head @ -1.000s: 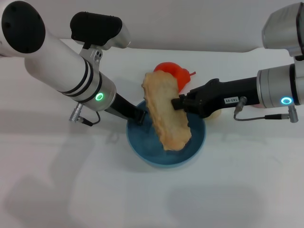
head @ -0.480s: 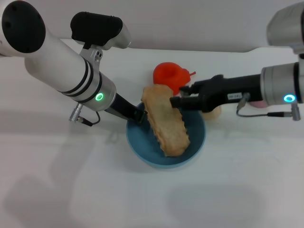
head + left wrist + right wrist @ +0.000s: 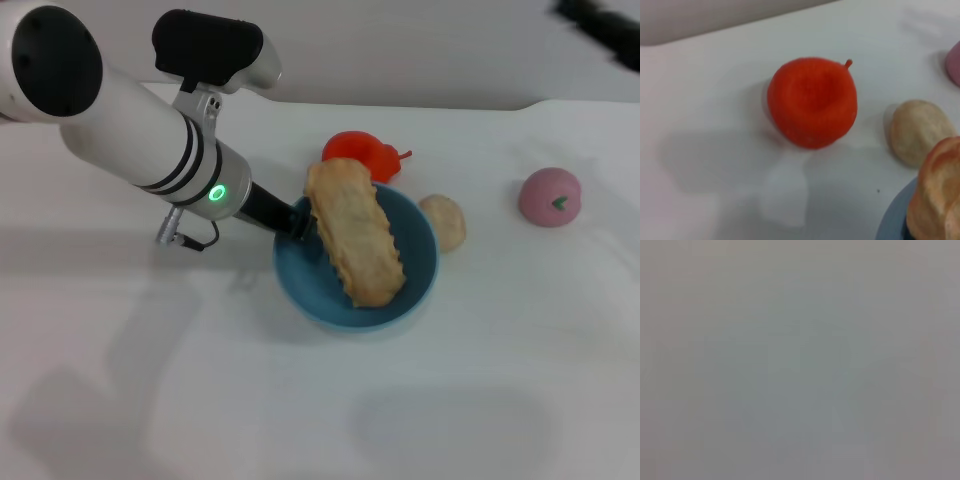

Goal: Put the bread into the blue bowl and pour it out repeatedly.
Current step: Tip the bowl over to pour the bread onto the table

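Lying slantwise in the blue bowl, the bread is a long tan-golden loaf with scalloped edges, and its far end juts over the bowl's rim toward the red-orange hollow toy just behind the bowl. The left gripper is clenched on the bowl's rim beside that raised end. A small beige bun sits just beside the bowl, and a pink round toy lies well apart from it. Only a dark blur of the right arm shows; whether its jaws are open or closed I cannot tell.
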You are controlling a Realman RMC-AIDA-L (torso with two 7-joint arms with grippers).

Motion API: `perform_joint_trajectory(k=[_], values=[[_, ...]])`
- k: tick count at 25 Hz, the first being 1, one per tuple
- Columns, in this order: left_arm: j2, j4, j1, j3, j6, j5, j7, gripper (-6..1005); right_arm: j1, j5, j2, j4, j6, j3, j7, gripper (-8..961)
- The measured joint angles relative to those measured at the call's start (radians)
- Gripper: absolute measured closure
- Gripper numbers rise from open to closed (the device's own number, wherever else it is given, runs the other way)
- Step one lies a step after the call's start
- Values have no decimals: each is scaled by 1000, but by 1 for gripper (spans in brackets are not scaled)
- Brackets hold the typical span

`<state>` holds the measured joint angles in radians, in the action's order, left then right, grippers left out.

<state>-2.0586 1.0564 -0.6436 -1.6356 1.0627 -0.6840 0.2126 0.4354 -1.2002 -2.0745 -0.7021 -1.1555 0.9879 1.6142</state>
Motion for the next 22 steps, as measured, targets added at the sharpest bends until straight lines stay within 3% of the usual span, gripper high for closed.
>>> perform_joint_trajectory(k=[2,6,12,19,22], values=[[0,0,0,-6,-22,0,1,1001,-35,166,1,94,-13,-25,-119,453],[0,-1,-5,-6,-65,0,23,1001,-80,326,3,217,-27,-44,-246,454],[-1,-32,-9,-103,-271,29,64,1002,-101,350,4,331,-28,-120,-289,453],[-12,-92,-56,-313,-472,203,38,1001,-128,353,3,343,-37,-127,-291,453],[-12,-107,-69,-345,-537,232,-5,1001,-132,354,3,352,-45,-128,-292,453]])
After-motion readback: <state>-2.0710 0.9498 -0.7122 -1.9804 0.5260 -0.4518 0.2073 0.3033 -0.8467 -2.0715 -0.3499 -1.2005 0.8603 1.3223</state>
